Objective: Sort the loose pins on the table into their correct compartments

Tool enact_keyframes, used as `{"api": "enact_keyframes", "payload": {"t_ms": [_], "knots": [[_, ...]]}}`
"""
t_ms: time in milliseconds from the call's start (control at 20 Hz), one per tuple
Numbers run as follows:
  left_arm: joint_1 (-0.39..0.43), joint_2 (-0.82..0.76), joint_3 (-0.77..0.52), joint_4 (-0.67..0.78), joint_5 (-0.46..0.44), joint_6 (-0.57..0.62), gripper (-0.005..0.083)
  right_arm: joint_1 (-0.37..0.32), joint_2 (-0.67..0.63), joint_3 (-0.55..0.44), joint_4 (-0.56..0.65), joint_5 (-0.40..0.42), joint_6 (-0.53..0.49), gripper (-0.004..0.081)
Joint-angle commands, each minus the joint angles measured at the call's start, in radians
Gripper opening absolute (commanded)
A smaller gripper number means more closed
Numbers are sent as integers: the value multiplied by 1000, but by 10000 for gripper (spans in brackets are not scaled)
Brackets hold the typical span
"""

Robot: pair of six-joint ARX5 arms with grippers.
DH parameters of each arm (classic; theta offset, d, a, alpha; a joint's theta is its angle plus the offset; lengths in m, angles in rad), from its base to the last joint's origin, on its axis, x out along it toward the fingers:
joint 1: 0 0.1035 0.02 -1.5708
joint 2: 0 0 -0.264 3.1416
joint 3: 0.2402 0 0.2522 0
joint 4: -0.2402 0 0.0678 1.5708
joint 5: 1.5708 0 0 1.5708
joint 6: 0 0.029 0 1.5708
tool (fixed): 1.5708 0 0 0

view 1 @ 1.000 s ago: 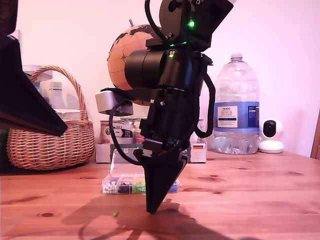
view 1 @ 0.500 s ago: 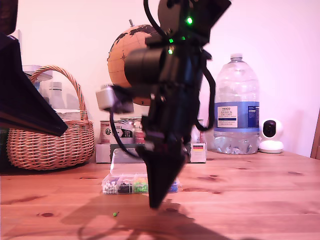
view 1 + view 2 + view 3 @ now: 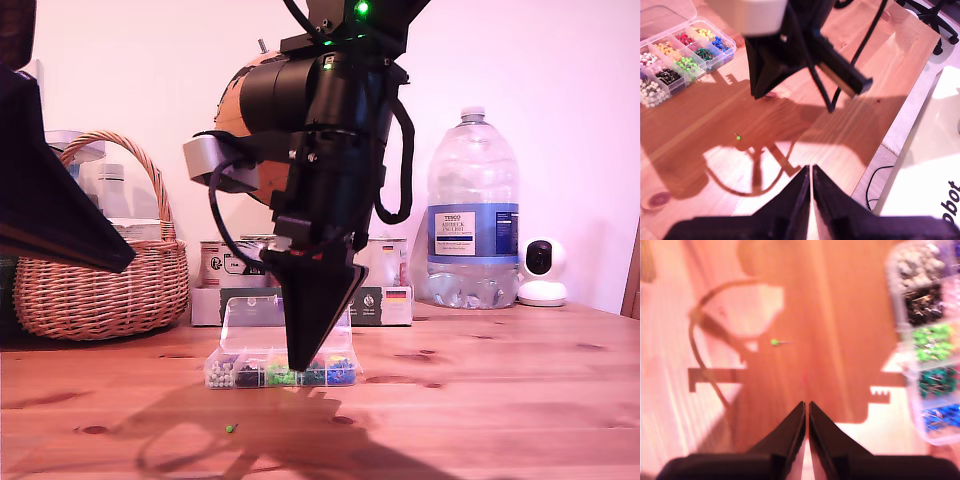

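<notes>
My second gripper (image 3: 300, 365) hangs shut above the pine table (image 3: 500, 400), its tips just in front of the clear organiser box (image 3: 250, 372). A faint red streak (image 3: 805, 374) in line with its tips looks like the red pin pinched there. The green pin (image 3: 231, 428) lies loose on the wood, nearer than the box and toward the exterior view's left; it also shows as the green pin (image 3: 774, 342) and green pin (image 3: 738, 137). My first gripper (image 3: 811, 167) is shut and empty, well off the table, its dark bulk (image 3: 60, 220) filling the exterior view's left edge.
The box's lid (image 3: 255, 315) stands open; its compartments (image 3: 685, 50) hold white, dark, green, yellow, red and blue pins. Behind stand a wicker basket (image 3: 100, 270), a globe (image 3: 235, 110), tins (image 3: 225, 262), a water bottle (image 3: 472, 220) and a small white camera (image 3: 543, 272).
My second gripper has lifted off the table and swung back and toward the exterior view's left, ending over the box's front. The green pin has stayed where it lay.
</notes>
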Motion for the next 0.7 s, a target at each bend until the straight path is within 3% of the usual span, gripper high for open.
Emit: {"api": "enact_keyframes", "payload": {"t_ms": [0, 300, 500, 650], "knots": [[-1, 6, -10, 8, 2, -2, -22, -25, 13, 35, 3, 4, -2, -12], [-1, 6, -10, 8, 2, -2, -21, -49, 13, 91, -39, -34, 0, -12], [-1, 6, -10, 9, 2, 0, -22, -21, 13, 91, -24, -74, 3, -11], [-1, 6, -10, 10, 2, 0, -22, -5, 15, 90, -54, -76, 147, 0]]}}
